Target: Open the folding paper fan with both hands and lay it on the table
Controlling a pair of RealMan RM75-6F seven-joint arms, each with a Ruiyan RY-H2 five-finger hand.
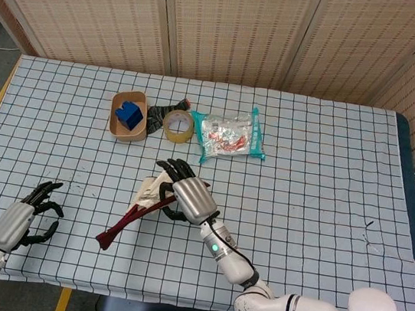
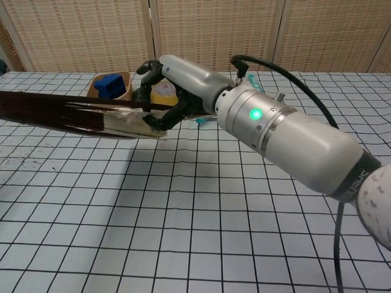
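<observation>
Checked counter below, the right hand (image 1: 190, 198) grips the fan (image 1: 131, 217), ribs angled toward the empty, loosely spread left hand (image 1: 22, 218) for a two-handed spread.
</observation>
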